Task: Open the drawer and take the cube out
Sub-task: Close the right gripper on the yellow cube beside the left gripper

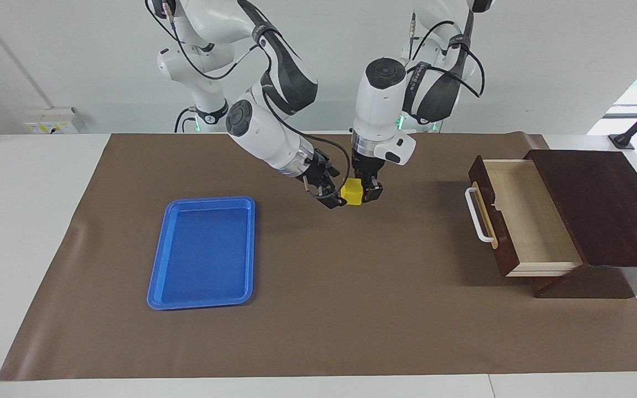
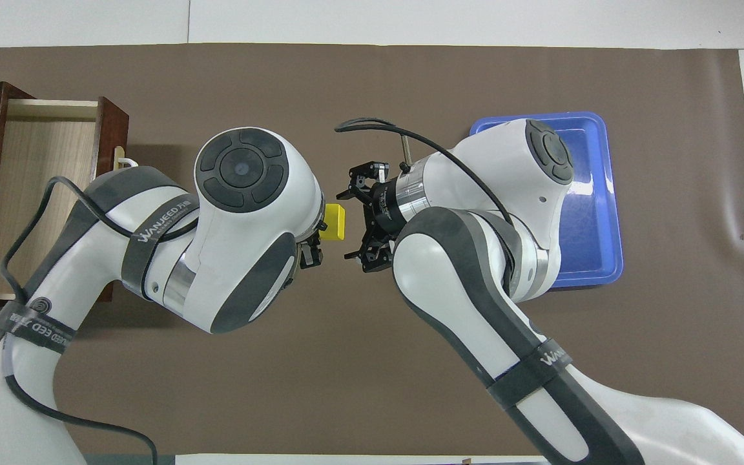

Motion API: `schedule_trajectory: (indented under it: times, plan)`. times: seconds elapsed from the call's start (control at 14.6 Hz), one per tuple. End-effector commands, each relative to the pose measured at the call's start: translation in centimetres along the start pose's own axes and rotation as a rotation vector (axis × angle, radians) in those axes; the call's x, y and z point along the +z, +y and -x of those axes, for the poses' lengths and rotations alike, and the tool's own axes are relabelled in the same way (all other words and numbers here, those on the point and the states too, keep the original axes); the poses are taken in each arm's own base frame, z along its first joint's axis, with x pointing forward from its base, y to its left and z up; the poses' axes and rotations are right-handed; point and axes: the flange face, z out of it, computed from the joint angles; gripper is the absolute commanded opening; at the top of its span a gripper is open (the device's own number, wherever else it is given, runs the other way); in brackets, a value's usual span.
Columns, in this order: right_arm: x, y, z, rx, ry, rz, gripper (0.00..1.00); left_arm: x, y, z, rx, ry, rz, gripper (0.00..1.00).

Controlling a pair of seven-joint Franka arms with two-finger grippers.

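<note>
The small yellow cube (image 1: pixel 353 192) (image 2: pixel 333 222) hangs well above the brown mat, near the middle of the table. My left gripper (image 1: pixel 364 193) (image 2: pixel 320 231) points down and is shut on it. My right gripper (image 1: pixel 334 194) (image 2: pixel 349 224) comes in sideways from the blue tray's end, open. Its fingertips stand either side of the cube's free face, right at its edge. The dark wooden drawer (image 1: pixel 523 215) (image 2: pixel 49 161) at the left arm's end is pulled out. Its pale inside is bare, and its white handle (image 1: pixel 476 215) faces the middle of the table.
A flat blue tray (image 1: pixel 202 251) (image 2: pixel 588 213) lies on the mat toward the right arm's end; the right arm's elbow covers part of it from above. The brown mat (image 1: pixel 351 309) covers most of the white table.
</note>
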Motion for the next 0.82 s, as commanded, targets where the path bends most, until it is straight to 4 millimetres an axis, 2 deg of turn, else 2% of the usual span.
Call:
schedule_trajectory:
  times: [0.0, 0.27, 0.62, 0.75]
  plan:
    - [0.13, -0.46, 0.25, 0.012, 0.008, -0.017, 0.94, -0.1, 0.11, 0.33, -0.01, 0.005, 0.02, 0.0]
    - [0.72, -0.09, 0.98, 0.005, 0.007, -0.009, 0.92, -0.1, 0.11, 0.33, -0.01, 0.005, 0.02, 0.0]
    - [0.7, -0.1, 0.98, 0.054, 0.007, -0.011, 0.91, -0.04, 0.1, 0.33, -0.01, 0.005, 0.02, 0.0]
    - [0.6, -0.23, 0.98, 0.066, 0.007, -0.023, 0.83, -0.04, 0.1, 0.33, -0.01, 0.005, 0.02, 0.0]
